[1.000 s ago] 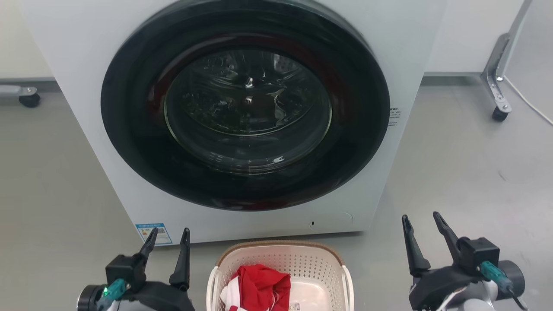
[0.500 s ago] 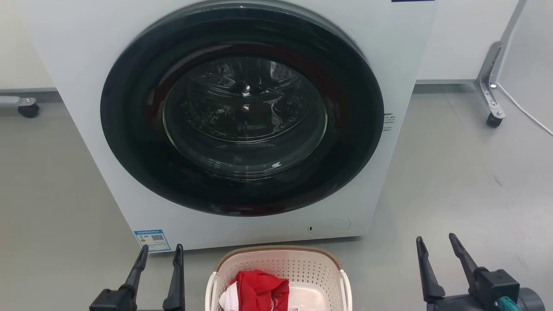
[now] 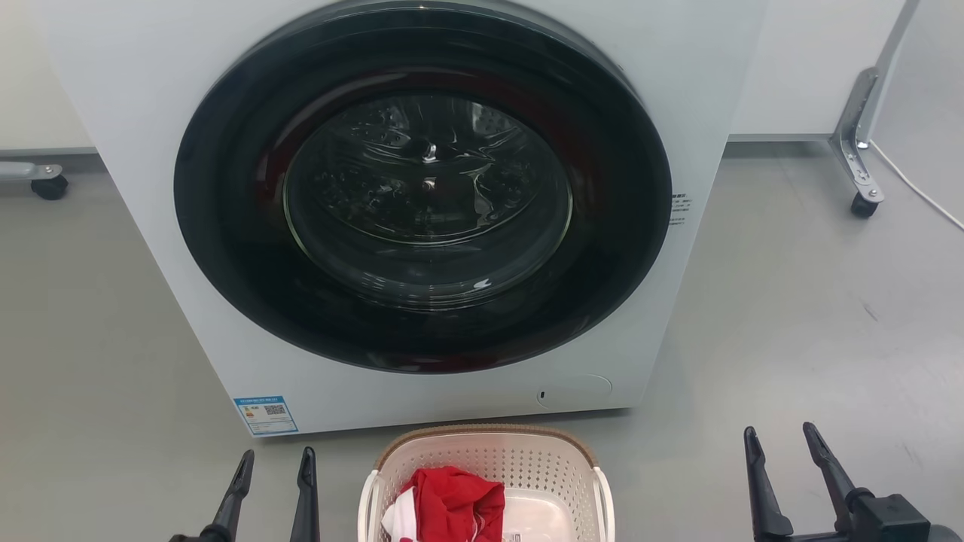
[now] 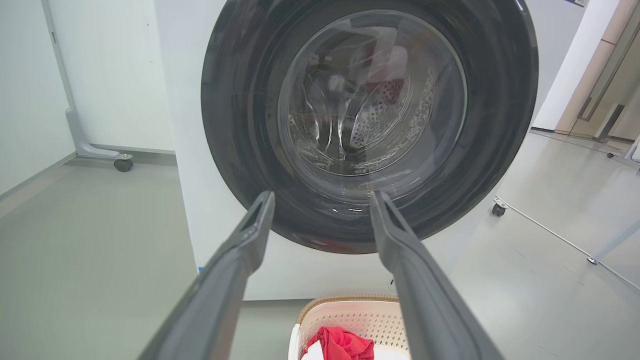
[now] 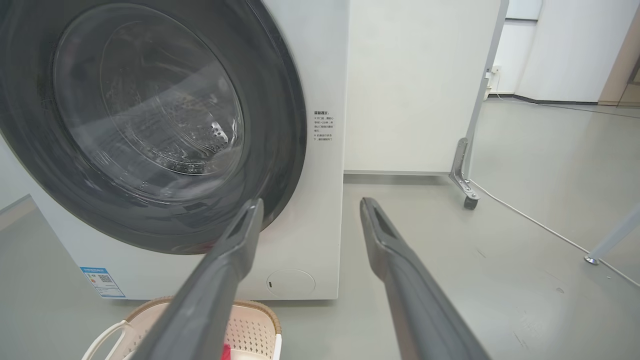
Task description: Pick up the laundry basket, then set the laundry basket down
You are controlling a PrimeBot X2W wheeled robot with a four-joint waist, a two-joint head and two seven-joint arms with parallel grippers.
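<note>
Now, left tool (image 3: 276,453) and right tool (image 3: 779,429) flanking the laundry basket (image 3: 486,431), fingers apart, pointing toward the washing machine (image 3: 715,83)

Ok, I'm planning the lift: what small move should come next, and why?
With the left gripper and right gripper open, flanking the basket on the floor before the washing machine without touching it, I'd probably bring both inward and down toward its side handles.
</note>
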